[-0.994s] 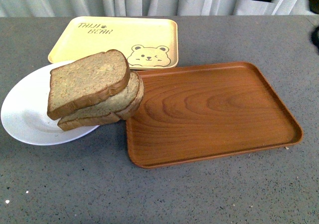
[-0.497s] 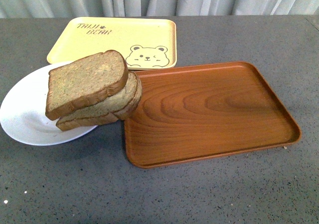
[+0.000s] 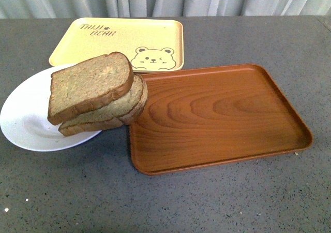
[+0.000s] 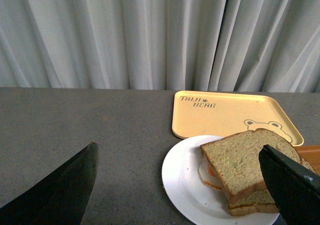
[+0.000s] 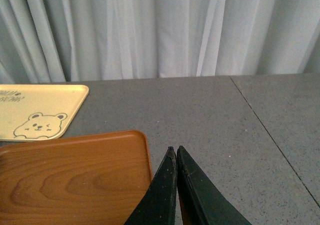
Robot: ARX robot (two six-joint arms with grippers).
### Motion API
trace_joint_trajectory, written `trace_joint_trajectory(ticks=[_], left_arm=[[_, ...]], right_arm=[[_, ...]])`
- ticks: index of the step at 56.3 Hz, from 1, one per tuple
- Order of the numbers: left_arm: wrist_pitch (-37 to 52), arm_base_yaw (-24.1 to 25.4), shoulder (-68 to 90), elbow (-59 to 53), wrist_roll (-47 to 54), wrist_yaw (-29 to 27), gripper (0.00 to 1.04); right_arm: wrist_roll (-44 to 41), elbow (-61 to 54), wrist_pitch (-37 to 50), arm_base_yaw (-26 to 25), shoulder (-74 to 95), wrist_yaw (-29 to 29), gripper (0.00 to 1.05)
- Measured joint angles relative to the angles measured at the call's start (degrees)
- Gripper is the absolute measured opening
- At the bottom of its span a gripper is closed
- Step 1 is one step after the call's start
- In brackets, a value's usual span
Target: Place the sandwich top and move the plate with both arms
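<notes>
Two changes against a second ago: black arm shape at the far right of the front view gone, and everything on the table [image 3: 207, 207] sitting a touch further left. Against half a second ago, no visible change.

Counting bread: two slices, stacked. Uppermost, the sandwich top [image 3: 90, 85], lying askew on the rounder lower slice [image 3: 132, 101], with orange and white filling peeping between them in the left wrist view.

Counting dishes: one white plate [image 3: 23, 119], at the left under the stack, the bread overhanging onto the rim of the brown tray [image 3: 222, 114].

Counting trays: two, with the yellow bear tray [image 3: 98, 44] behind the plate.

Counting grippers: two. Spread wide and empty, on the plate's near side: left gripper [image 4: 177, 147]. Pinched fully together on nothing, beside the brown tray's corner: right gripper [image 5: 173, 150].
</notes>
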Motion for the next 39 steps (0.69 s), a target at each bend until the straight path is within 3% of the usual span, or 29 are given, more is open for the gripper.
trace_joint_trajectory(ticks=[39], left_arm=[[0.0,0.0,0.0,0.0,0.0,0.0,0.96]], right_arm=[[0.0,-0.1,-20.6,0.0,-22.3,-0.1,0.02]])
